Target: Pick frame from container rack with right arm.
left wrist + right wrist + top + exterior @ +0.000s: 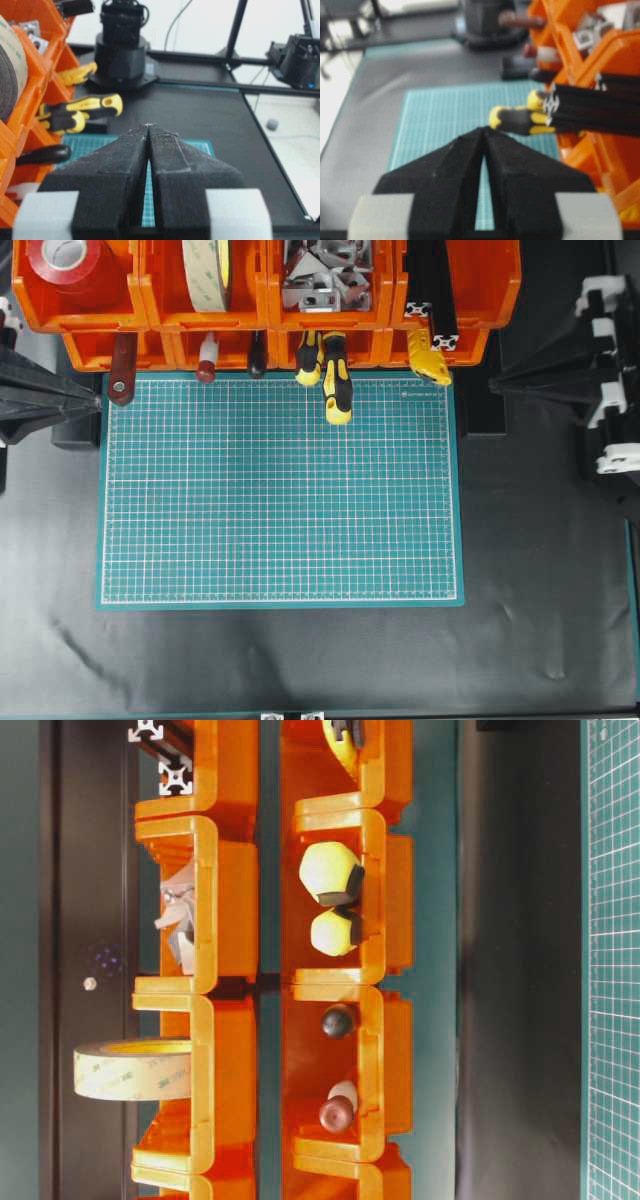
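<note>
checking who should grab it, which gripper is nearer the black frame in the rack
Right. The right gripper sits beside the frame, whose ends stick out of the container rack on its side. The left gripper is across the mat.

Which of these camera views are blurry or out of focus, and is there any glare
Right wrist view: softest, the frame and the container rack are blurred, the right gripper sharper. Left wrist view: the left gripper is crisp, the background washed out bright. Overhead view: evenly lit, the cutting mat grid sharp. Table-level view: sharp, shown sideways, dark backdrop; no strong glare.
</note>
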{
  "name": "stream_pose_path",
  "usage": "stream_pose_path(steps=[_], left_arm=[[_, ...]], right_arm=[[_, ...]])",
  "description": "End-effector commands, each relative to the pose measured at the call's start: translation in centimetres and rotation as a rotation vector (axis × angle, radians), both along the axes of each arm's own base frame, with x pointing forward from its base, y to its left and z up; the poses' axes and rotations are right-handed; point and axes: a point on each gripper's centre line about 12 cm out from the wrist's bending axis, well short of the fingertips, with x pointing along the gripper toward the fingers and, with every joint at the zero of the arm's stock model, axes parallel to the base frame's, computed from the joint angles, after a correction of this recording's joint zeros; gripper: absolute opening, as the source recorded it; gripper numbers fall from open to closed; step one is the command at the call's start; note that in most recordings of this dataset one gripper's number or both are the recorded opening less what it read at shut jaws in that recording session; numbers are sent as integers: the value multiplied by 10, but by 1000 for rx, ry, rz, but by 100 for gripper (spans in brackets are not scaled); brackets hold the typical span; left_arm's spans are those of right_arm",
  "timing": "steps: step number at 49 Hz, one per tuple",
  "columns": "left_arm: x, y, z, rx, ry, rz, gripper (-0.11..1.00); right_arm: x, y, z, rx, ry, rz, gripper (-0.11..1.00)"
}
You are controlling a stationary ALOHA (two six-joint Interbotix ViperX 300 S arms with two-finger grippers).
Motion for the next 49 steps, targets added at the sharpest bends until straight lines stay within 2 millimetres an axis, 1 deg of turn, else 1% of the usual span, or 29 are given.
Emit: stream_pose_path(steps=[1, 5, 11, 18, 24, 26, 29, 34, 43, 49], left_arm=[[1, 0, 12, -6, -3, 0, 1], [-2, 0, 12, -5, 13, -1, 1], [-5, 0, 16, -5, 6, 2, 1], [-8, 0, 18, -5, 5, 2, 1], [-11, 1, 21, -6, -4, 2, 1], [-12, 1, 22, -6, -11, 4, 1], [-14, 1, 23, -8, -17, 4, 1], [-17, 1, 26, -9, -32, 4, 1], [-22, 2, 26, -8, -12, 6, 1], [-25, 2, 24, -7, 11, 7, 1]], right_arm=[[2, 3, 26, -20, 61, 17, 0], [6, 9, 42, -45, 138, 44, 0], [22, 16, 63, -114, 244, 71, 0], [44, 25, 75, -281, 401, 83, 0], [56, 32, 83, -434, 511, 49, 0], [58, 35, 83, -478, 543, 33, 0], [64, 39, 75, -552, 610, -9, 0], [69, 43, 62, -664, 672, -78, 0], [79, 64, 51, -925, 648, -180, 0], [79, 67, 42, -1046, 696, -303, 0]])
